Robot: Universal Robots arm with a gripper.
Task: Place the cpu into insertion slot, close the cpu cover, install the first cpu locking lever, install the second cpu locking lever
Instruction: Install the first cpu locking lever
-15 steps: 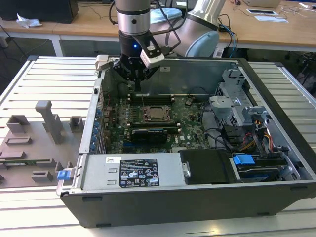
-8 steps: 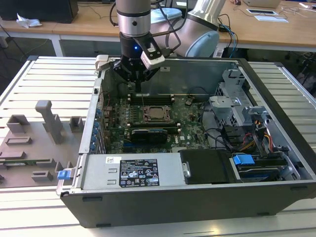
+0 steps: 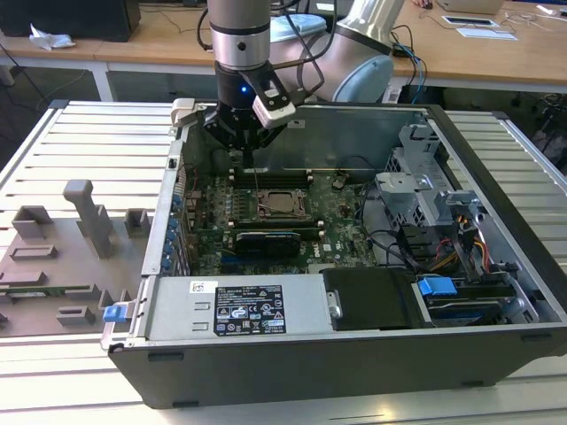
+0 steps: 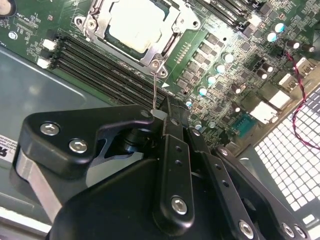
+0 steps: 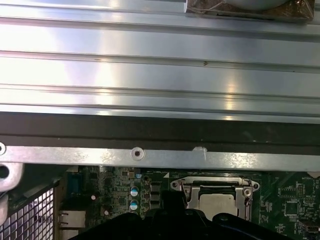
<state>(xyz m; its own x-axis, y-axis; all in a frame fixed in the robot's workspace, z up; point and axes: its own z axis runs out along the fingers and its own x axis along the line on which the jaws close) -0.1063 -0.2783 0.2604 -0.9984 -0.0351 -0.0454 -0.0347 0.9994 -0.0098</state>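
Down inside the open computer case [image 3: 354, 354] on the slatted bench [image 3: 89, 142], low over the green motherboard [image 4: 240, 65]. Seen in the second wrist view with jaws clenched, pinching the free end of a thin wire locking lever [image 4: 155, 87]. Straight out ahead of the jaws along that wire, at its far end: one corner of the insertion slot [image 5: 177, 185]. Seated in the slot, just beyond the jaws: the cpu [image 4: 132, 25], flat, pale metal top facing up. Folded down around the cpu's edges: the silver cpu cover [image 4: 167, 30], lying level as far as can be told. Between the jaws and the slot, crossed by the wire: the long black memory slots [image 4: 100, 65]. In the exterior view, directly under the jaws, those same slots, with the cpu [image 3: 282, 202] a little nearer the camera.
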